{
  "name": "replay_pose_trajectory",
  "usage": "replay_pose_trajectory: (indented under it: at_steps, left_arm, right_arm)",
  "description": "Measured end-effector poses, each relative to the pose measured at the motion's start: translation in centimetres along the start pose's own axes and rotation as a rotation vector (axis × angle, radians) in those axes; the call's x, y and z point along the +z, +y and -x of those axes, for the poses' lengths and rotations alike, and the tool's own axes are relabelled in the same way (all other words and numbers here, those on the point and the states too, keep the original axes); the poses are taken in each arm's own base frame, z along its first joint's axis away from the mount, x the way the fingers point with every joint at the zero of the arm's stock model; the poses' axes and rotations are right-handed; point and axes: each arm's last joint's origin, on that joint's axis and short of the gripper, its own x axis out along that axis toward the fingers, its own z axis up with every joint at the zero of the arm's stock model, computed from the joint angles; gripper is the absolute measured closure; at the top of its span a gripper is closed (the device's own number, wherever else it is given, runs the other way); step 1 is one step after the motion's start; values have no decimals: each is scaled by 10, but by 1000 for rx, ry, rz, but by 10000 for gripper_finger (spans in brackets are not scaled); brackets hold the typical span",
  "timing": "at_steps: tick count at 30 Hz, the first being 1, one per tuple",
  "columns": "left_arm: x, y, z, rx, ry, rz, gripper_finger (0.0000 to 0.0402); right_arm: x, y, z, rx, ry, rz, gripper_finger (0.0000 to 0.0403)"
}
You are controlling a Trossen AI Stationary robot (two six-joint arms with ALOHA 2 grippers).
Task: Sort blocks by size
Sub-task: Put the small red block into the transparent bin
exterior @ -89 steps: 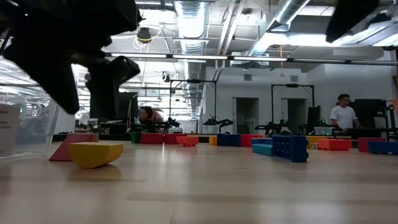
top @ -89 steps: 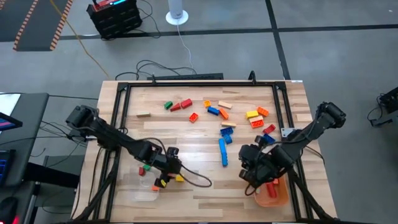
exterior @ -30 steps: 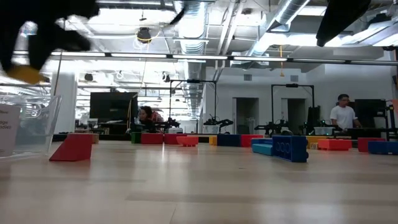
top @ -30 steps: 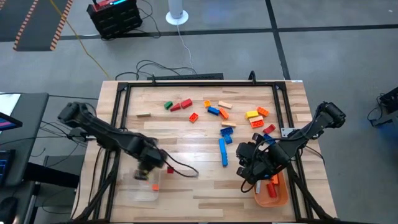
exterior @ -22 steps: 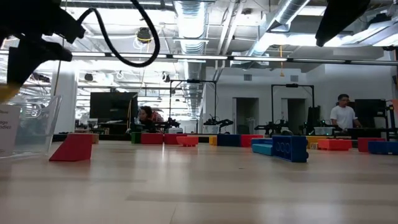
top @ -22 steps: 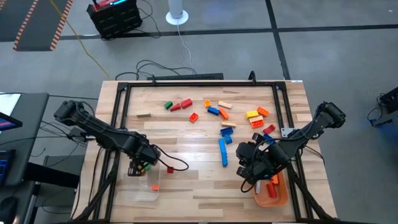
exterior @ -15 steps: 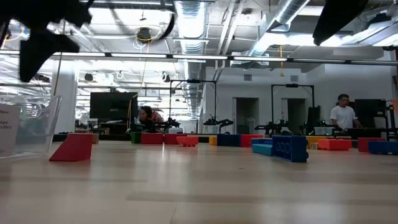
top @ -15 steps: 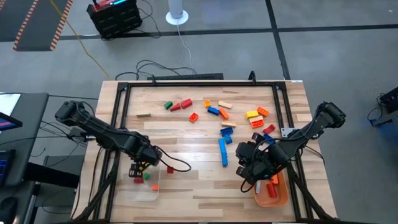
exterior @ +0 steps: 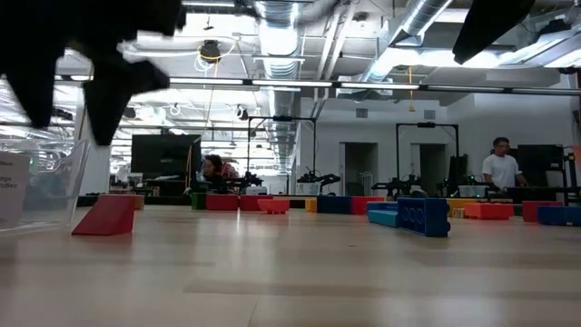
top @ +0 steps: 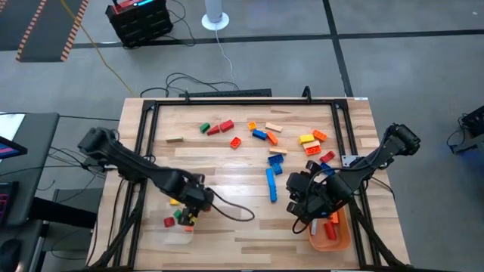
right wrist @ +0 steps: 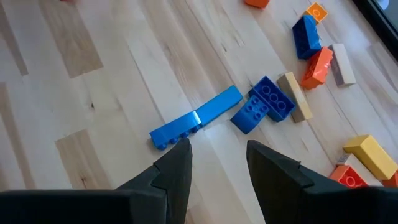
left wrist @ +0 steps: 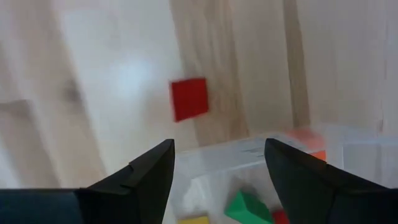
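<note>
Clear plastic tray (top: 178,227): near-left corner of the counter (top: 227,162); holds small red, green, yellow and orange blocks (top: 177,217). A label on its wall shows in the low view, text too cut off to read.

Left gripper (top: 195,202): at the tray's right edge, jaws spread wide, nothing between them. 1 red block (left wrist: 189,98) lies on the wood just outside the tray.

Loose blocks: scattered across the counter's far and middle-right area. Long blue bar (top: 271,184) runs near-to-far, its near end by the right gripper.

Right gripper (top: 299,202): near-right, beside the orange tray (top: 331,236), jaws partly apart and holding nothing.

Surface: pale wood planks in a black frame.

Room: grey floor; open workshop with ceiling ducts, monitors, and a person (exterior: 500,163) far off.
</note>
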Motion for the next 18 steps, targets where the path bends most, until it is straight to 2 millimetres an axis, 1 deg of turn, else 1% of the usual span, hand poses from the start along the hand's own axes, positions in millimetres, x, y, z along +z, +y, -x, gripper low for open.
replay_pose_trajectory:
  at_steps: [4, 6, 11, 15, 18]
  left_arm:
    - [4, -2, -28, 8, 112, -73, 163]
    - [7, -3, -35, 13, 142, -130, 163]
    - [16, -7, -41, 86, 163, -225, 163]
    - [20, -7, -40, 101, 125, -191, 163]
    - [23, -3, -42, 102, 109, -164, 163]
  right_arm:
    - [0, 0, 0, -1, -2, 2, 220]
    - [0, 0, 0, 1, -3, 0, 220]
    - [0, 0, 0, 3, -5, -2, 220]
    - [0, 0, 0, 1, -7, -2, 220]
    - [1, 0, 0, -1, -10, -1, 220]
